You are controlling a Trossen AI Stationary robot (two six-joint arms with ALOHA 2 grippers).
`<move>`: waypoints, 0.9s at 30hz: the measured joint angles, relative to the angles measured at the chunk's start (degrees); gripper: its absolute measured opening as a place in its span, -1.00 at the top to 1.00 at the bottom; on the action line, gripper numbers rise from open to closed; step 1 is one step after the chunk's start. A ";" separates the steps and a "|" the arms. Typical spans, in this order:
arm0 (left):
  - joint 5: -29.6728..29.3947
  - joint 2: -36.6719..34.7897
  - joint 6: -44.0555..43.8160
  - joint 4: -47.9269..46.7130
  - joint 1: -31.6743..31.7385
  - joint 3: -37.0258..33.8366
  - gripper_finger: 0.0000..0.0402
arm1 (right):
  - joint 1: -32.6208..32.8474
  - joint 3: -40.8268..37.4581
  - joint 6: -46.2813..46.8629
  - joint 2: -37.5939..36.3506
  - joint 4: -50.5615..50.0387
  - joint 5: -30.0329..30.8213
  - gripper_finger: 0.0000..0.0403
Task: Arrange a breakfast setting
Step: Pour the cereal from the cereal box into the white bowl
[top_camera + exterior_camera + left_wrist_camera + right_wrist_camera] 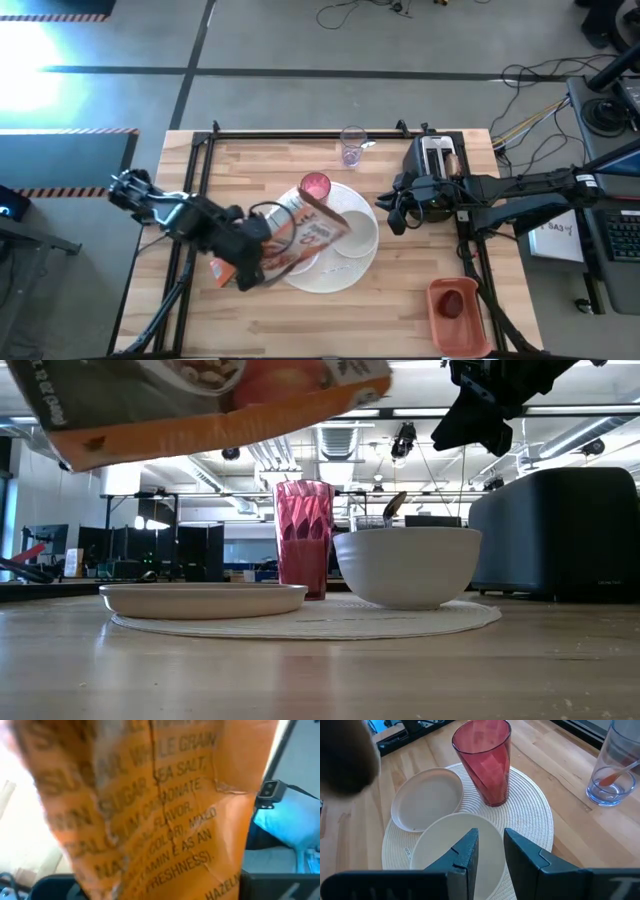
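Note:
My left gripper (pixel 248 260) is shut on an orange cereal box (pixel 305 235), which it holds tilted above the small white plate (pixel 425 797). The box fills the left wrist view (pixel 150 820) and crosses the top of the low view (pixel 200 400). A white bowl (pixel 352 236), the small plate and a pink cup (pixel 315 187) stand on a round white woven mat (pixel 535 815). A clear purplish glass (pixel 352 147) with a spoon in it stands behind the mat. My right gripper (pixel 490 837) hovers above the bowl's right side, open by a narrow gap and empty. My left gripper holds the cereal box near its bottom end (pixel 232 268), with one dark finger (pixel 55 887) on either side of its printed face (pixel 165 865). The box is lifted clear and tilted. Its other end (pixel 338 222) reaches over the mat toward the bowl.
A black toaster (pixel 437 160) stands at the back right, close behind my right arm. A red tray (pixel 455 312) with a small red fruit lies at the front right. Bare wood lies along the table's near edge (pixel 330 330).

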 joint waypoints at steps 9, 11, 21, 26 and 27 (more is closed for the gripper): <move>9.99 6.34 4.37 0.00 6.15 8.68 0.91 | -0.02 0.00 0.00 0.00 0.00 0.00 0.59; 11.19 6.74 4.27 0.02 7.02 8.92 0.91 | 0.00 0.00 0.00 0.00 0.00 0.00 0.59; 18.75 7.99 1.33 -0.02 12.08 8.88 0.91 | 0.01 0.00 0.00 0.00 0.00 -0.02 0.59; 26.53 9.15 0.33 0.00 15.82 8.88 0.91 | 0.01 0.00 0.00 0.00 0.00 0.00 0.59; 28.28 9.35 0.08 0.00 16.66 8.88 0.91 | 0.00 0.00 0.00 0.00 -0.01 0.00 0.59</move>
